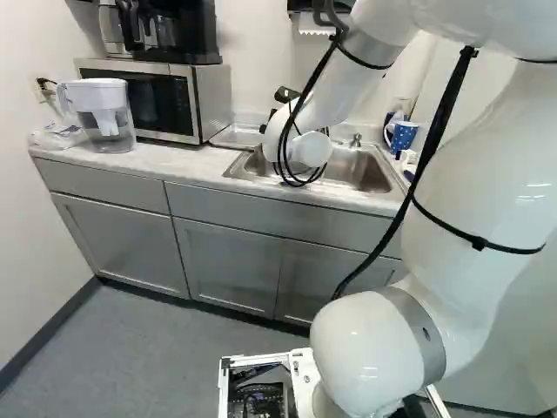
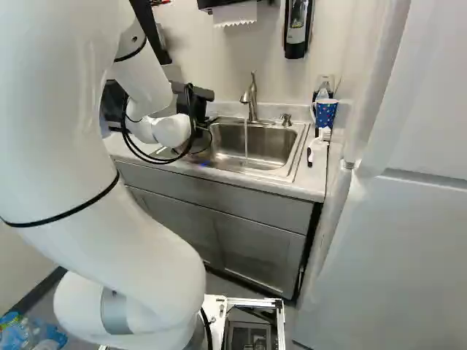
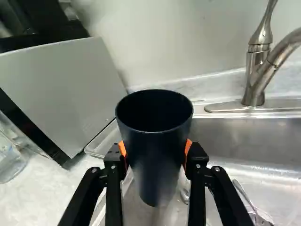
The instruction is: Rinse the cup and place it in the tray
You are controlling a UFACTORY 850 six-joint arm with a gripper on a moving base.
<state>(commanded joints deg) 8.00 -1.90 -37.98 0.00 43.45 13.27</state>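
Fingers [image 3: 200, 165] pinching dark blue tumbler [image 3: 155, 155] from both sides, upright, beside faucet [image 3: 256, 75], by sink [image 3: 263, 136]. Water [image 2: 246, 142] running. Rinse: completion cannot be judged. Placement in tray [image 1: 233, 138]: outstanding; likely follows rinsing.

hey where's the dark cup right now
In the wrist view, the dark cup is gripped in the gripper, with the microwave to one side of it and the faucet to the other.
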